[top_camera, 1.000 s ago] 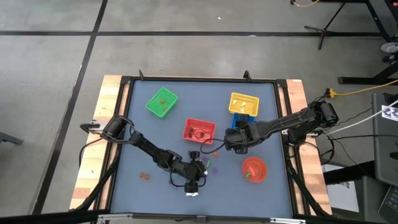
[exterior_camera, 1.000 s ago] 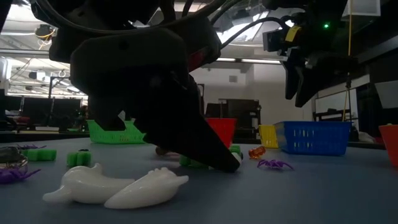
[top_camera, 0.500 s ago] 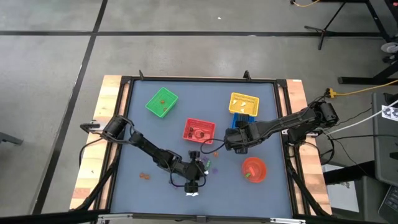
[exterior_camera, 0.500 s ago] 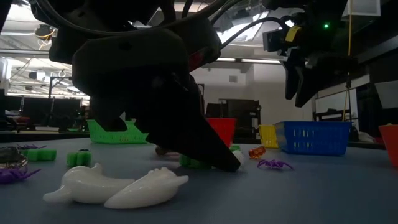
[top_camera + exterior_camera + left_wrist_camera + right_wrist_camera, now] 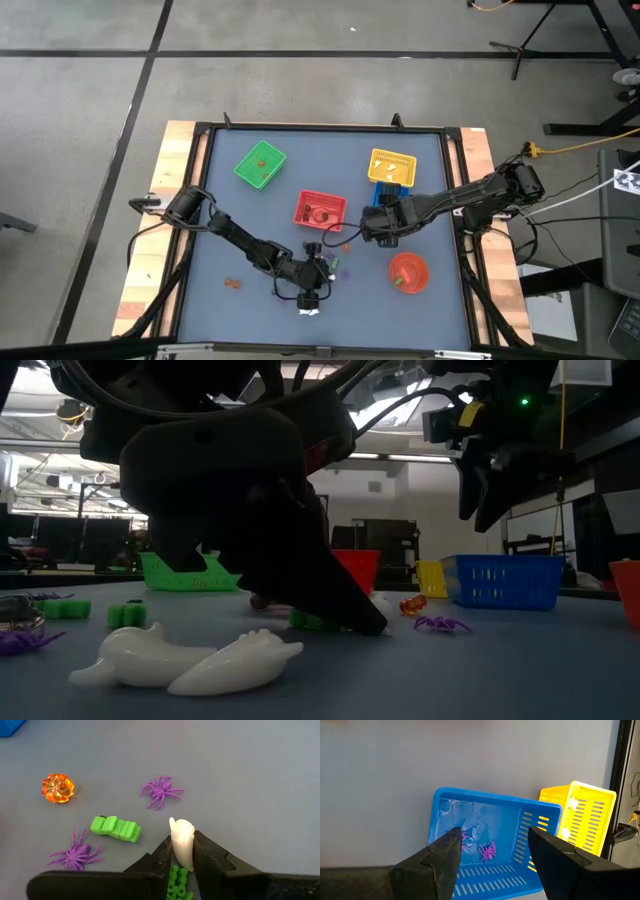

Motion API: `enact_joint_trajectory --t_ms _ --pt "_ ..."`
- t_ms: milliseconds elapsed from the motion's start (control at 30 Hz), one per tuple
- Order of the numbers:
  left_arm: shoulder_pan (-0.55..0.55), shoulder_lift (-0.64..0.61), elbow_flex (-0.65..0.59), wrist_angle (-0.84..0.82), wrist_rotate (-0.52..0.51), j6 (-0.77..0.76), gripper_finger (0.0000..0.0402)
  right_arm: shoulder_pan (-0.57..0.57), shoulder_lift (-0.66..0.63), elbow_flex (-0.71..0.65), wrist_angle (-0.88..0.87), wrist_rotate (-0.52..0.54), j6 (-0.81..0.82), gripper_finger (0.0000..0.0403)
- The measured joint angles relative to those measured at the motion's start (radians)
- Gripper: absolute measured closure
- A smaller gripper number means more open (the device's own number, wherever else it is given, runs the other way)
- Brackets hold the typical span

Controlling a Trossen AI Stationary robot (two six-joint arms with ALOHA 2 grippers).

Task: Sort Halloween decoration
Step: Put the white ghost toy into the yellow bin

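a blue-grey table top (image 5: 250, 215) with a wooden border fills the middle of the high view, grey floor around it; the low view looks across it into a dim workshop. the left gripper (image 5: 182, 851) sits low in the lower middle of the high view, its fingers narrowed onto a white ghost trinket (image 5: 182, 841), which stands pinched between them in the lower centre of the left wrist view. around it lie a green piece (image 5: 115, 828), two purple spiders (image 5: 160, 791) and an orange pumpkin (image 5: 57, 788). the ghost looks like small, light, hard plastic, smooth and rounded, so it could squirt out of a pinch; gripping across its narrow flanks near mid-body seems safest. the right gripper (image 5: 492, 847) hovers right of centre with fingers spread wide and empty, above the blue basket (image 5: 470, 810), beside the yellow basket (image 5: 590, 805).
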Motion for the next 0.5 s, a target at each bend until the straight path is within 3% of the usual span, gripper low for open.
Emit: enact_joint_trajectory --t_ms 500 --pt "0.021 -0.029 -0.001 0.047 -0.002 0.0 0.0347 0.0 -0.07 0.0 -0.047 0.007 0.0 0.0176"
